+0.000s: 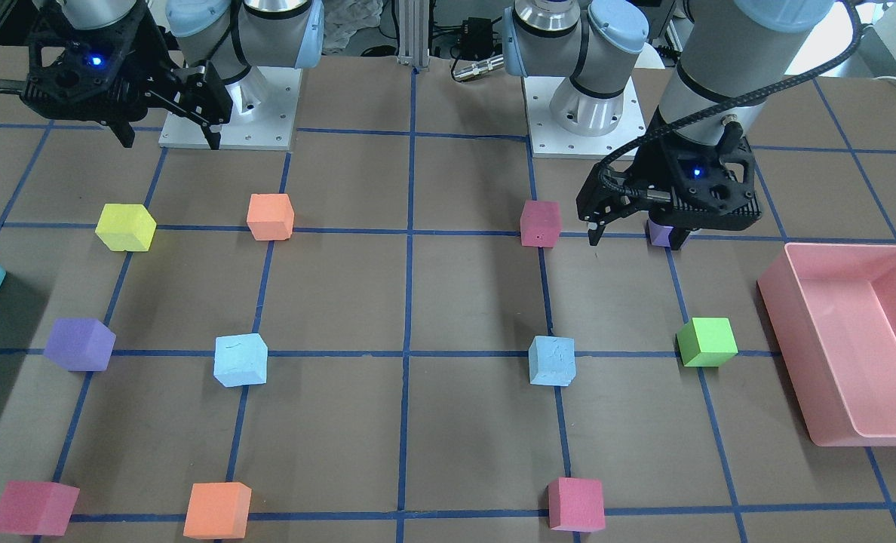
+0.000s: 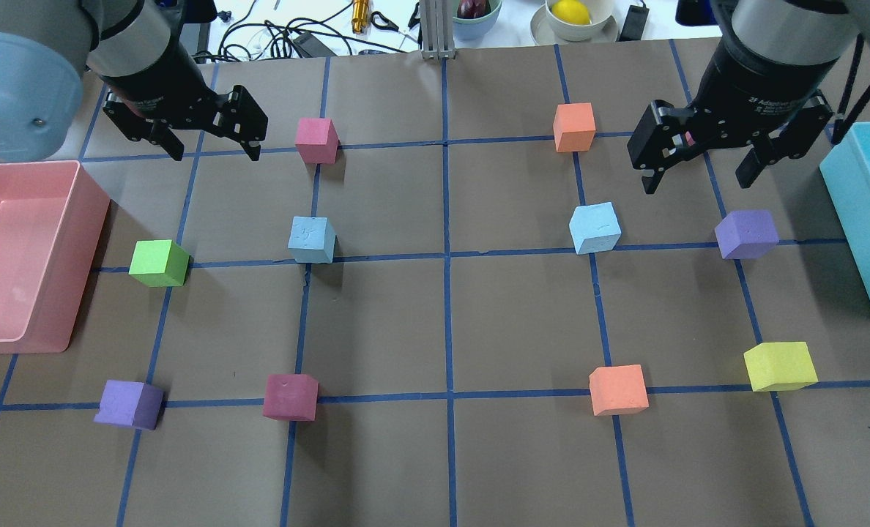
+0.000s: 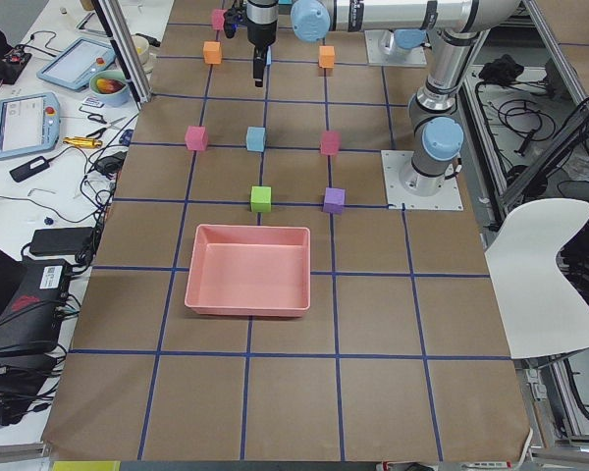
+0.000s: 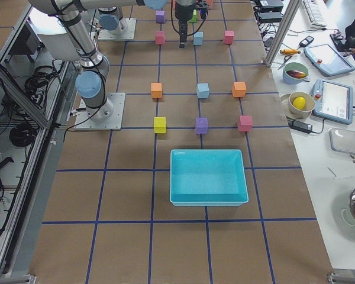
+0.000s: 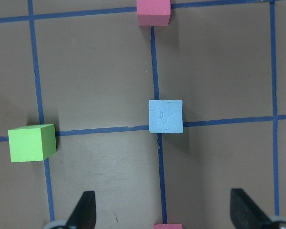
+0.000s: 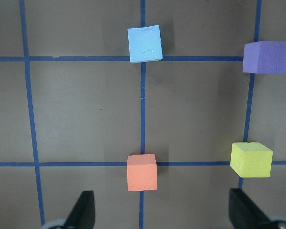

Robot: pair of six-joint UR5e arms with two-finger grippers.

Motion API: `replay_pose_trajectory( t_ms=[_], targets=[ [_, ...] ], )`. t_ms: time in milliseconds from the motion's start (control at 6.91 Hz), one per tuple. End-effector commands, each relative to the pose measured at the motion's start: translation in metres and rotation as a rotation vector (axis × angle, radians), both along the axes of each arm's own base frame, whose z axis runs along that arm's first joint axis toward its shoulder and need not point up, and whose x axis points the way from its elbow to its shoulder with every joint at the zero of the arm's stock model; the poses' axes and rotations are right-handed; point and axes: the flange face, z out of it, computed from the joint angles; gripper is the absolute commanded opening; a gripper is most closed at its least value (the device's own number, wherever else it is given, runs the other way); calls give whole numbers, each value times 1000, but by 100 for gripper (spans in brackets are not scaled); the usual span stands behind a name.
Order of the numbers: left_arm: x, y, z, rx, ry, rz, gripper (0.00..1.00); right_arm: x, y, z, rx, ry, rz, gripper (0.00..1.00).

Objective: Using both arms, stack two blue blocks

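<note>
Two pale blue blocks lie apart on the brown table. One is on my left half point(image 2: 311, 239), also seen in the front view point(image 1: 552, 361) and the left wrist view point(image 5: 166, 116). The other is on my right half point(image 2: 595, 228), also seen in the front view point(image 1: 240, 360) and the right wrist view point(image 6: 144, 44). My left gripper point(image 2: 215, 154) hangs open and empty above the table, left of its block. My right gripper point(image 2: 696, 183) hangs open and empty, short of and right of its block. Neither touches a block.
A pink bin point(image 2: 83, 219) stands at the left edge and a teal bin point(image 2: 845, 205) at the right edge. Green point(image 2: 158, 263), purple point(image 2: 747, 234), pink point(image 2: 315, 140), orange point(image 2: 574, 126) and yellow point(image 2: 779, 366) cubes sit on the grid around the blue blocks.
</note>
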Motion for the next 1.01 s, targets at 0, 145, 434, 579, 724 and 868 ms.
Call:
replay_pose_trajectory(
  t_ms=[0, 145, 434, 579, 724, 868],
  targets=[
    [0, 0, -1, 2, -1, 2, 100, 0, 0, -1, 1, 0, 0, 100],
    [-1, 0, -1, 2, 1, 0, 100, 0, -1, 0, -3, 0, 0, 100],
    [-1, 0, -1, 2, 1, 0, 100, -1, -1, -4, 6, 0, 4, 100],
    [-1, 0, -1, 4, 1, 0, 100, -2, -1, -7, 7, -4, 6, 100],
    [-1, 0, -1, 4, 1, 0, 100, -4, -19, -35, 50, 2, 8, 100],
    [-1, 0, -1, 4, 1, 0, 100, -8, -51, -91, 160, 12, -3, 100]
  ],
)
